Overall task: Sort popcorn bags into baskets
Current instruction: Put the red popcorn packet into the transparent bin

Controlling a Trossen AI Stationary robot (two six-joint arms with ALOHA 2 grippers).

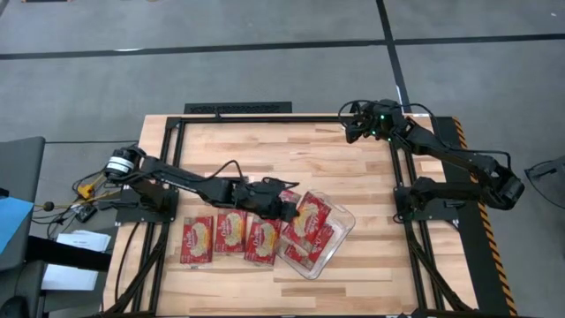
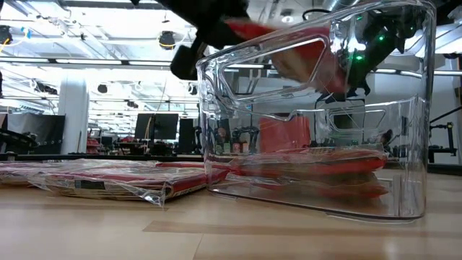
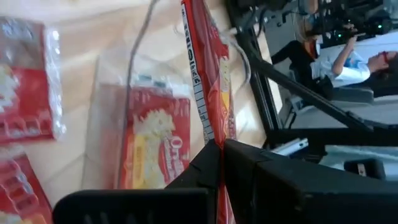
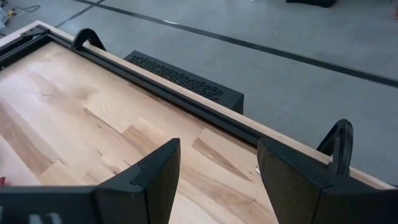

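While the left hand point(image 1: 291, 210) stands clamped on the edge of one popcorn bag point(image 1: 311, 215) just above the clear tub point(image 1: 342, 231), the packet hangs edge-on; it looks light, limp and glossy, likely slippery, so a pinch on the sealed rim seems best; red with a pale popcorn oval; three more bags point(image 1: 229, 237) lie flat on the counter point(image 1: 265, 150) left of the tub, others inside; the right hand point(image 1: 356, 125) waits part open and empty at the far right.
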